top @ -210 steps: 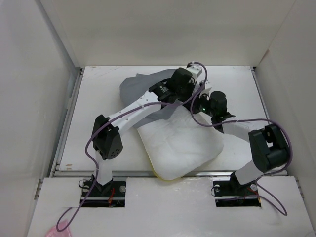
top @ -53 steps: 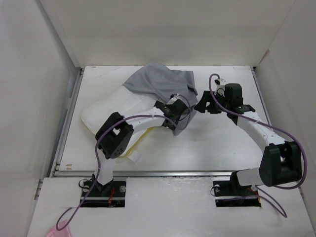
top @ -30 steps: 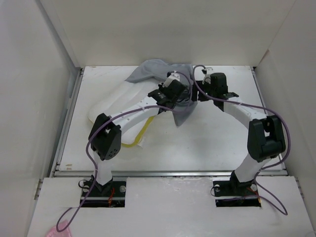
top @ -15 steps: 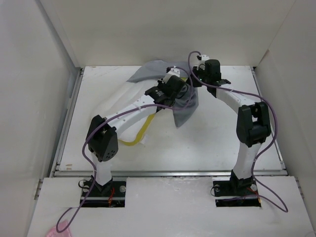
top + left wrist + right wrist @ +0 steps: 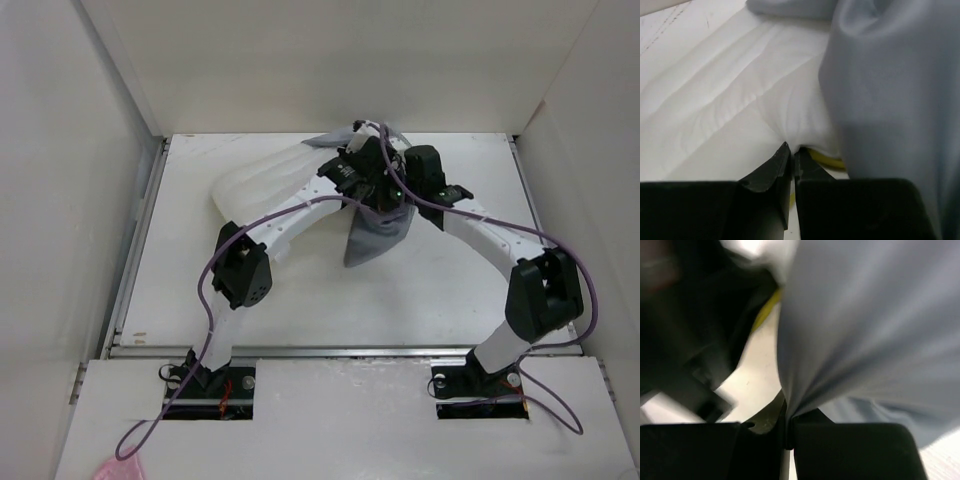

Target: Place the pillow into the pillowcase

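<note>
pillowcase draped over pillow, bare table around

Left arm and right arm extend to the far centre, wrists close together. Left gripper — fingertips pinched on the pillow. Right gripper — fingertips pinched on the pillowcase.

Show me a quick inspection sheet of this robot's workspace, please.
Surface: white table.
Job's things: white pillow at the far left, mostly uncovered; grey pillowcase bunched at its right end and hanging down.
Clutter: small pink item on the near ledge, too small to identify.
Grippers: left jaws shut on the pillow; right jaws shut on the pillowcase.
Cables: purple cable loops along each arm.
Surroundings: plain white walls on three sides.
</note>
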Robot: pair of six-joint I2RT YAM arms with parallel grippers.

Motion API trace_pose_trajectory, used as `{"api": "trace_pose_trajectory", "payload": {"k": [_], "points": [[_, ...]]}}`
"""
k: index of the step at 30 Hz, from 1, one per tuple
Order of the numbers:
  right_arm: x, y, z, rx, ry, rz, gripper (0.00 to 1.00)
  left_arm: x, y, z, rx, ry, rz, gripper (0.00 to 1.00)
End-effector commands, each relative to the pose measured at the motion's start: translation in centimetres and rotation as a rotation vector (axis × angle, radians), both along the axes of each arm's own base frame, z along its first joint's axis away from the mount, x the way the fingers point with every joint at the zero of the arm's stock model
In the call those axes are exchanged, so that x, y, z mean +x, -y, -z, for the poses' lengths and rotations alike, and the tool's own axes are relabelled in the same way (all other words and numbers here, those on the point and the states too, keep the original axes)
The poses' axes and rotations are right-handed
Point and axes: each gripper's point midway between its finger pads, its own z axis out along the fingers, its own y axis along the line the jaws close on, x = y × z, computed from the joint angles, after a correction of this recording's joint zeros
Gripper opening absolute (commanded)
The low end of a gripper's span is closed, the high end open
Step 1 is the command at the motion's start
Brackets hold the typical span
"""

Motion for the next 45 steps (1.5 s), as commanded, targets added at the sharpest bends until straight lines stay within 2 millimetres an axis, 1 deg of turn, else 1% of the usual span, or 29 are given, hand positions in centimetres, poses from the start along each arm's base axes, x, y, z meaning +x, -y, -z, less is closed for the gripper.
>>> {"api": "trace_pose_trajectory", "payload": {"k": [1,3,4,6,7,8,9,10,11,12,13,14,15,17,20,25,28,29,33,34,35,36,37,38,39,40,42,43,45], "points": [[-7.4,-4.7,-3.6,0.091,0.075,-0.387,0.00,1.0,2.4,-0.4,-0.081,0.037,0.030,0.00],[-7.2,-4.1,-4.0,0.107,0.078,-0.377,0.00,0.8,2.8,0.2,-0.103,0.018,0.039,0.00],[-6.0,-3.2,-3.8,0.088,0.086,-0.323,0.18,0.6,2.6,-0.2,-0.099,0.015,0.039,0.00],[-5.5,-1.6,-2.4,0.053,0.032,-0.252,0.31,0.0,2.6,-0.1,-0.128,-0.001,0.041,0.00],[-5.2,-0.7,-2.5,0.043,0.029,-0.224,0.49,-0.3,2.2,-1.0,-0.138,0.009,0.042,0.00],[-4.7,0.7,-2.1,0.026,0.021,-0.175,0.52,-0.8,2.0,-0.5,-0.130,-0.010,0.050,0.00],[-5.0,1.6,-1.5,0.012,0.004,-0.165,0.54,-1.2,1.7,-0.6,-0.130,-0.021,0.057,0.11],[-5.2,2.4,-2.5,0.013,0.034,-0.142,0.56,-1.8,1.5,-1.6,-0.152,-0.019,0.072,0.25],[-4.9,3.9,-2.3,-0.014,0.033,-0.082,0.57,-2.6,1.1,-0.6,-0.138,-0.049,0.081,0.39],[-5.3,5.0,-1.7,-0.039,0.011,-0.047,0.58,-3.2,0.8,-0.5,-0.141,-0.061,0.091,0.64],[-5.7,5.7,-2.6,-0.049,0.039,-0.019,0.58,-3.8,0.7,-0.4,-0.156,-0.080,0.104,0.67],[-5.7,6.3,-3.0,-0.067,0.052,0.015,0.59,-4.5,0.3,-1.8,-0.185,-0.066,0.117,0.70],[-5.4,7.6,-2.6,-0.102,0.048,0.089,0.59,-5.5,-0.3,-0.4,-0.166,-0.102,0.124,0.74],[-5.6,8.4,-2.7,-0.122,0.043,0.131,0.60,-6.6,-1.0,-1.5,-0.203,-0.098,0.133,0.85],[-5.0,9.4,-2.2,-0.165,0.021,0.193,0.60,-7.6,-2.7,0.3,-0.179,-0.122,0.121,0.99],[-3.9,8.4,-0.9,-0.130,-0.040,0.203,0.60,-6.2,-8.1,3.4,-0.142,-0.177,-0.034,0.99],[-2.1,7.7,-1.0,-0.113,-0.035,0.212,0.59,-4.1,-9.4,4.6,-0.219,-0.212,-0.066,0.99],[-1.4,7.3,-1.9,-0.112,-0.011,0.216,0.59,-2.9,-9.0,3.1,-0.274,-0.172,-0.066,0.99],[0.9,6.4,-2.5,-0.202,0.017,0.288,0.59,0.7,-7.7,2.1,-0.365,-0.134,-0.014,0.99],[1.4,6.2,-1.9,-0.229,0.007,0.301,0.59,1.2,-7.2,2.1,-0.364,-0.135,0.001,0.99],[1.8,6.1,-2.0,-0.241,0.017,0.315,0.59,2.1,-7.2,3.7,-0.343,-0.157,-0.008,0.99],[2.2,6.1,-2.4,-0.248,0.023,0.345,0.59,2.9,-7.1,3.4,-0.352,-0.158,-0.008,0.99],[2.6,5.9,-1.6,-0.252,0.005,0.348,0.59,3.2,-6.2,4.0,-0.366,-0.179,0.014,0.99],[2.9,5.9,-1.4,-0.244,-0.007,0.375,0.59,3.7,-6.3,6.3,-0.350,-0.226,0.014,0.99],[3.2,6.1,-0.9,-0.252,-0.023,0.399,0.59,4.4,-6.1,6.5,-0.362,-0.231,0.019,0.99],[3.6,6.6,-0.9,-0.272,-0.027,0.434,0.59,4.5,-5.7,7.3,-0.367,-0.249,0.029,0.99],[4.3,7.0,1.0,-0.315,-0.067,0.473,0.59,4.2,-5.0,10.3,-0.363,-0.317,0.044,0.99],[5.0,7.2,0.8,-0.330,-0.058,0.496,0.59,4.5,-4.7,10.7,-0.369,-0.319,0.051,0.99],[5.3,7.6,3.1,-0.380,-0.120,0.529,0.59,4.0,-4.0,12.2,-0.378,-0.369,0.086,0.97]]}}
